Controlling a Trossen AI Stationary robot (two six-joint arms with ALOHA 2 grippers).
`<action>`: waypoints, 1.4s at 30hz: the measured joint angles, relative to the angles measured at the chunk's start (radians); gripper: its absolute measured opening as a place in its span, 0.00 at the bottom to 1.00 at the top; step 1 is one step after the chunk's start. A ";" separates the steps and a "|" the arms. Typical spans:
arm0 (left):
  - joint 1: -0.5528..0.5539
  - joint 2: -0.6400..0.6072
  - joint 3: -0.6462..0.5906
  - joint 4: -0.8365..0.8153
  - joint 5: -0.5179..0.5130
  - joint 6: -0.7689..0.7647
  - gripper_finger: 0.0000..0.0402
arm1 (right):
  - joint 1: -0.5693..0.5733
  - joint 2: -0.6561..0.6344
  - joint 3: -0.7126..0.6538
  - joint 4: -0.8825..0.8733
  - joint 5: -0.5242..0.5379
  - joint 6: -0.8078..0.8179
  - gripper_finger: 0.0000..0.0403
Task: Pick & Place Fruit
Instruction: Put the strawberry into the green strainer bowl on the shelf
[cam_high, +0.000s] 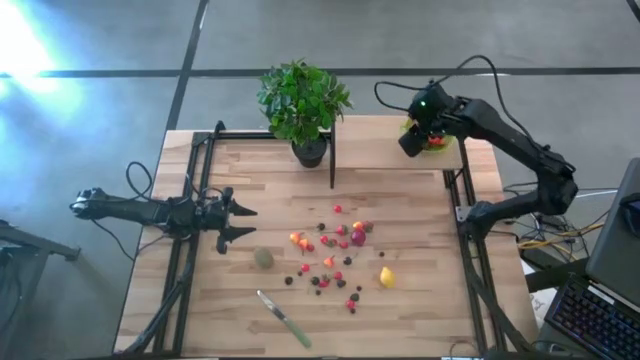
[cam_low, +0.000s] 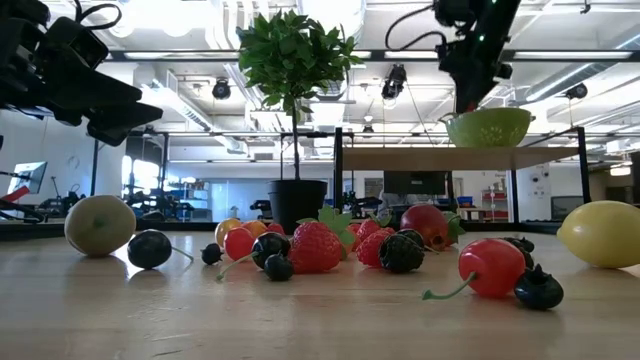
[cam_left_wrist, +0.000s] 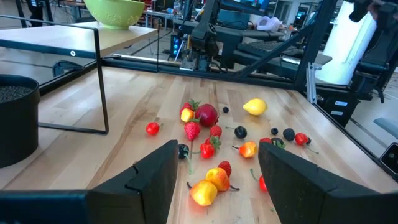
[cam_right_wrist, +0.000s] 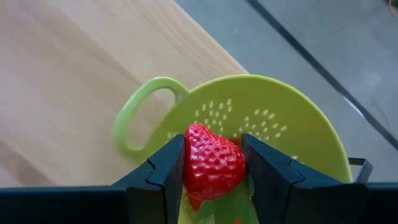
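Note:
Several tiny toy fruits (cam_high: 335, 255) lie scattered on the wooden table's middle: red and dark berries, a yellow lemon (cam_high: 387, 277) and a dull-green ball (cam_high: 263, 258). My right gripper (cam_right_wrist: 212, 149) is shut on a red strawberry (cam_right_wrist: 214, 163) above the lime-green bowl (cam_right_wrist: 267, 127). The bowl stands on a raised shelf (cam_high: 375, 150) at the far right. My left gripper (cam_high: 238, 222) waits open at the table's left side, level, pointing at the fruit, with nothing between its fingers. My right gripper pinches the strawberry's two sides (cam_right_wrist: 190, 167) between its two fingers. The fingers slant down from above. The berry's pointed end faces away from the gripper and its green leaves (cam_right_wrist: 217, 208) lie back between the fingers. It hangs clear above the bowl's inside.
A potted plant (cam_high: 302, 100) stands at the far middle, beside the shelf's thin black legs (cam_high: 332, 160). A green-handled knife (cam_high: 285, 318) lies near the front edge. Black frame rails (cam_high: 190, 200) run along the table's left and right sides.

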 joint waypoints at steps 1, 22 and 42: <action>0.000 0.000 0.000 0.000 0.000 0.000 0.57 | -0.011 0.011 0.000 0.000 0.000 -0.001 0.33; 0.000 0.000 0.000 0.000 0.000 0.000 0.57 | -0.058 0.092 -0.002 -0.061 -0.001 0.001 0.38; 0.000 0.000 0.000 0.000 0.000 0.000 0.57 | -0.038 0.027 0.056 -0.066 -0.016 -0.031 0.57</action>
